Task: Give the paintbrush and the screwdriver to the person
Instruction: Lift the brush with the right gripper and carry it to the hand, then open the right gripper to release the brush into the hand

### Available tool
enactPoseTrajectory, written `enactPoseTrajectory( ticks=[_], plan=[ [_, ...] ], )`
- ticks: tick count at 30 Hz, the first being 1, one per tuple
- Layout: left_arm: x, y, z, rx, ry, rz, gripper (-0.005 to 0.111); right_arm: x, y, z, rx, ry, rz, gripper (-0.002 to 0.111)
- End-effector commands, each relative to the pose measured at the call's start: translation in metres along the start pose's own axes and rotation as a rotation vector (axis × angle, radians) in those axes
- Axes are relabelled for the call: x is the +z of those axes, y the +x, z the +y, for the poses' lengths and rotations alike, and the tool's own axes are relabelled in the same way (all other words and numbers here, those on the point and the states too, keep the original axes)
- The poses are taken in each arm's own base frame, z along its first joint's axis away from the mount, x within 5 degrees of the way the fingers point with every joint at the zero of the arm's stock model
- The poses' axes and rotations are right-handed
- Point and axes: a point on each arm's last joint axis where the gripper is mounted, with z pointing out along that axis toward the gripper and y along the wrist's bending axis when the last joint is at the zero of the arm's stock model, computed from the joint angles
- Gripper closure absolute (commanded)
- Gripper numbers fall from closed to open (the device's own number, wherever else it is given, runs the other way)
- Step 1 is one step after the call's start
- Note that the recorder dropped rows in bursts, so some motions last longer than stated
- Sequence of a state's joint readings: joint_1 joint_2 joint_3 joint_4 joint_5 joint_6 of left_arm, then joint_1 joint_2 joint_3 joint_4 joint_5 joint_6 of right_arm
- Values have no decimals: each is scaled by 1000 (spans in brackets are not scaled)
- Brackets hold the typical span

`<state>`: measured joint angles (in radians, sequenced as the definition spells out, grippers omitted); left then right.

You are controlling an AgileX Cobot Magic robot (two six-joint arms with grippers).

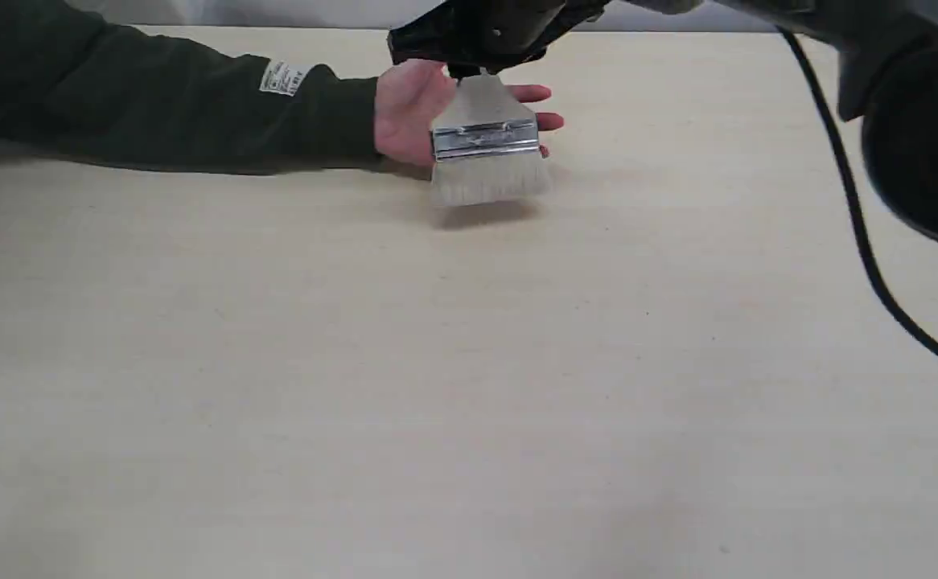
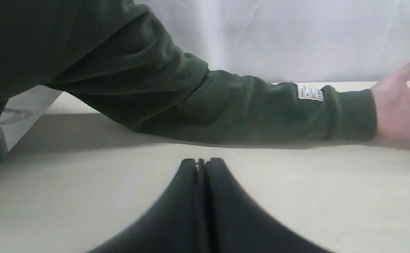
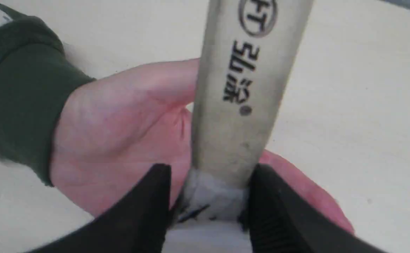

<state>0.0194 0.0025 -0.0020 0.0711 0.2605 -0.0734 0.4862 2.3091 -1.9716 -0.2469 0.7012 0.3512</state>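
The pale table [image 1: 469, 362] carries the person's arm [image 1: 155, 112], lying flat, hand [image 1: 409, 112] open.

**Right arm gripping, left arm idle**

Our right end effector [image 1: 469, 71] points down, its jaws drawn in tight on the handle of the paintbrush [image 1: 485, 137], which hangs straight below it. In the right wrist view one black finger [image 3: 148, 203] presses on either side of the handle. Our right arm [image 1: 911, 121] shows only as a dark, blurred bulk behind that end effector. Our left end effector [image 2: 201, 163] has its fingers pressed together with nothing between them, and sits well above the tabletop [image 2: 331, 196].
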Motion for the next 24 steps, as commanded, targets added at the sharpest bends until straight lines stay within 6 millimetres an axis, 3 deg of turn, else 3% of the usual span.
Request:
enactPoseTrajectory(
  ticks=[1, 5, 9, 12, 17, 24],
  plan=[
    [0, 0, -1, -5, 10, -11, 107, 11, -3, -2, 15, 18, 28, 104],
    [0, 0, -1, -5, 10, -11, 107, 19, -5, -1, 17, 21, 28, 93],
    [0, 0, -1, -5, 10, -11, 107, 15, -11, -1, 21, 18, 8, 62],
    [0, 0, -1, -5, 10, -11, 107, 10, -15, -2, 25, 23, 12, 49],
    [0, 0, -1, -5, 10, -11, 107, -3, -16, -5, 26, 46, 46, 48],
    [0, -1, -1, -3, 10, -14, 107, -36, -19, -12, -12, 80, 121, 48]
  ],
)
